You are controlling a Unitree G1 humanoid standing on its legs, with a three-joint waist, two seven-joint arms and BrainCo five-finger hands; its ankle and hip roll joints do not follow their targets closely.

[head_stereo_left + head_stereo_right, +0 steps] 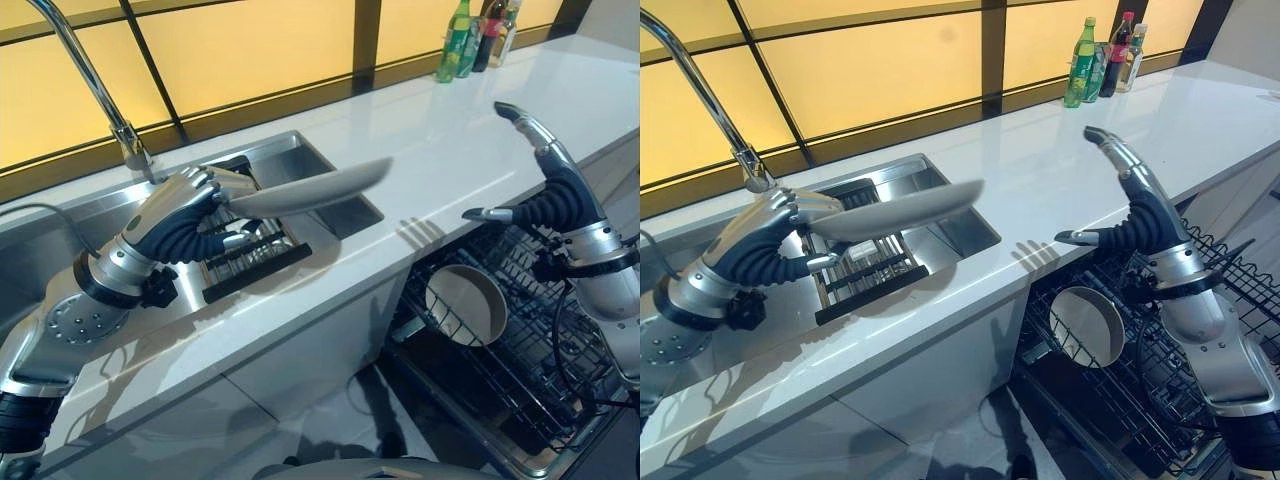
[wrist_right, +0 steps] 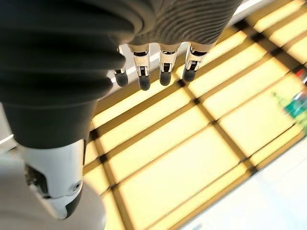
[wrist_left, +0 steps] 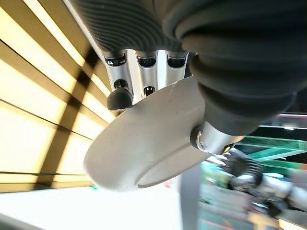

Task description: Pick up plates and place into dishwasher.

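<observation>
The left robot hand (image 1: pixel 190 200) gripped a round grey plate (image 1: pixel 310 190) above the steel sink (image 1: pixel 300 160), not yet in the black wire dishwasher rack (image 1: pixel 520 360), while the right robot hand (image 1: pixel 550 190) waited with straight fingers.

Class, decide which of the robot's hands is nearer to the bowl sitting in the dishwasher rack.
Right. The right hand hangs open just above the dishwasher rack holding the bowl; the left hand is over the sink, gripping a plate.

Silver-grey arms, dark ribbed covers on each hand (image 1: pixel 185 215), silver fingers (image 2: pixel 163 62) with dark tips
</observation>
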